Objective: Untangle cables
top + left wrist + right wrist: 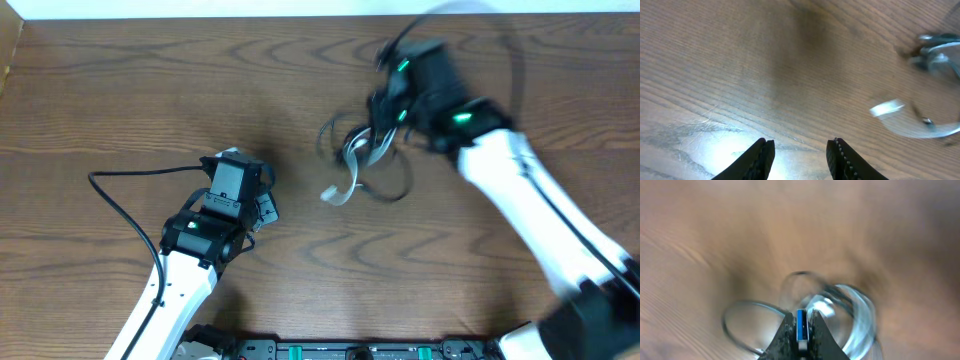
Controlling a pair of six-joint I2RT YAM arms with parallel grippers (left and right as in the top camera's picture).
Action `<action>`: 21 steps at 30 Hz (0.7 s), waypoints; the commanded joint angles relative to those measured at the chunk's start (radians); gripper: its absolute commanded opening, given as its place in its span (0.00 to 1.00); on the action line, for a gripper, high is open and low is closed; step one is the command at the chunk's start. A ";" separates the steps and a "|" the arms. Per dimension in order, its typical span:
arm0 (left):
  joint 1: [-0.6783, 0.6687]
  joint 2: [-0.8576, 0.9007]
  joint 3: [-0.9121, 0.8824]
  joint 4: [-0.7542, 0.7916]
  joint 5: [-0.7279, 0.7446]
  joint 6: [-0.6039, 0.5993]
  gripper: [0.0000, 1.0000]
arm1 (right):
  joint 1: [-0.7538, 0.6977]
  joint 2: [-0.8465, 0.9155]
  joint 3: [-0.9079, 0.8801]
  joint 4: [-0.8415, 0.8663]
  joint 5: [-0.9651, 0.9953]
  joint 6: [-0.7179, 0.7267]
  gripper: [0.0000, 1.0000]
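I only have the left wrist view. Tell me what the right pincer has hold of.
Observer: The right pincer is shut on a small blue piece, apparently a plug end of the cables.
Operator: Say where the cables lie as a whole.
Observer: From overhead, they lie near the middle of the table, bunched in black and white loops right at the right pincer.
Operator: Report how my left pincer stands to them.
Observer: The left pincer is apart from the cables on the robot's left, with bare wood between them and no cable touched.
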 commanded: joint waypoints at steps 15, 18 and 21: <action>0.006 0.001 0.011 -0.016 0.003 -0.004 0.41 | 0.172 0.114 -0.178 -0.230 0.302 -0.059 0.86; 0.006 0.001 0.011 -0.019 0.003 0.003 0.40 | 0.128 0.138 -0.179 -0.233 0.393 0.072 0.99; 0.006 0.001 0.011 -0.019 0.003 0.003 0.41 | 0.066 0.138 -0.179 -0.247 0.389 0.208 0.99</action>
